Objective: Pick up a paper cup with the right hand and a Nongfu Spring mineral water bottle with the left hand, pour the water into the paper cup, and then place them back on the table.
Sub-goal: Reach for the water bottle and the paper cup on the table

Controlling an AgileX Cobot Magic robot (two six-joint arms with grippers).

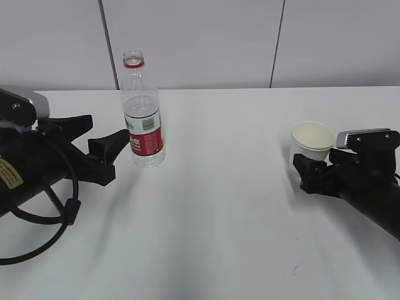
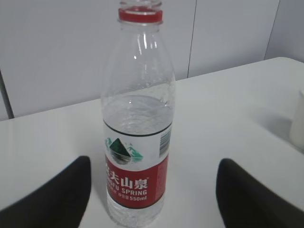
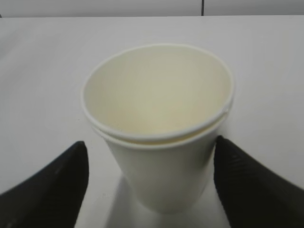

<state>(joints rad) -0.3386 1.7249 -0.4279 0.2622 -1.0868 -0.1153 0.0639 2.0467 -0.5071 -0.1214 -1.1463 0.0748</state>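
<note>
The Nongfu Spring bottle [image 1: 143, 119] stands upright and uncapped on the white table [image 1: 225, 206], about half full of clear water [image 2: 137, 114]. My left gripper [image 1: 109, 125] is open just left of it. In the left wrist view the bottle [image 2: 137, 142] stands between the fingers [image 2: 61, 194], nearer the left one, touching neither. The white paper cup [image 1: 312, 140] stands upright and empty at the right and shows a double rim. My right gripper [image 1: 315, 164] is open around it. In the right wrist view the cup [image 3: 156, 142] sits between the fingers [image 3: 52, 185], with the right finger close to its wall.
A small dark scuff mark [image 1: 299, 269] is on the table near the front right. A grey panelled wall [image 1: 200, 37] runs behind the table's far edge. The left arm's looped black cable [image 1: 56, 219] hangs at the front left.
</note>
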